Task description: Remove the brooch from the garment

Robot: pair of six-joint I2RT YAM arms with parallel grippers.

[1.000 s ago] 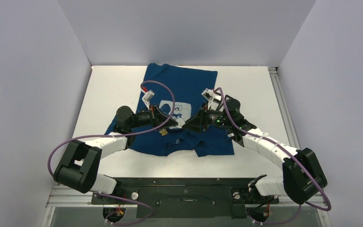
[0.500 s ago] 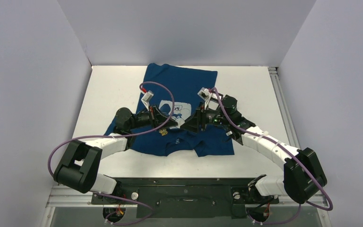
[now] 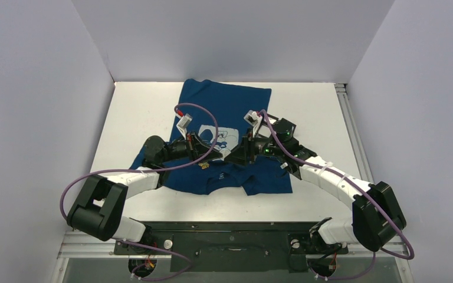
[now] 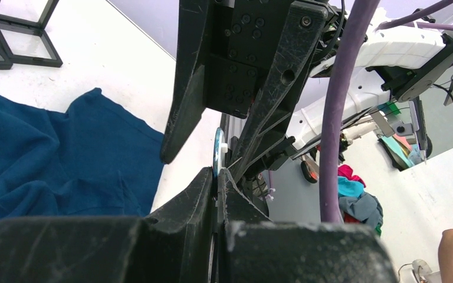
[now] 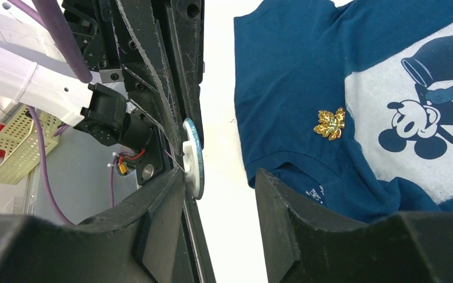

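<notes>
The dark blue T-shirt (image 3: 236, 106) lies flat on the table with its pale mouse print (image 3: 227, 137) facing up. A gold leaf-shaped brooch (image 3: 203, 164) is pinned near the collar and shows clearly in the right wrist view (image 5: 329, 124). My left gripper (image 3: 220, 154) is shut on a thin round badge (image 4: 217, 152) with a white back and bluish rim. It holds the badge above the shirt. My right gripper (image 5: 221, 177) is open around that badge (image 5: 193, 158), which lies close to its left finger (image 5: 165, 200). The two grippers meet tip to tip.
The white table (image 3: 135, 112) is bounded by grey walls at the back and sides. A black rail (image 3: 230, 242) with the arm bases runs along the near edge. Purple cables (image 3: 200, 112) loop over both wrists.
My right gripper has moved a little to the left, closer to the left gripper. The left arm has hardly moved.
</notes>
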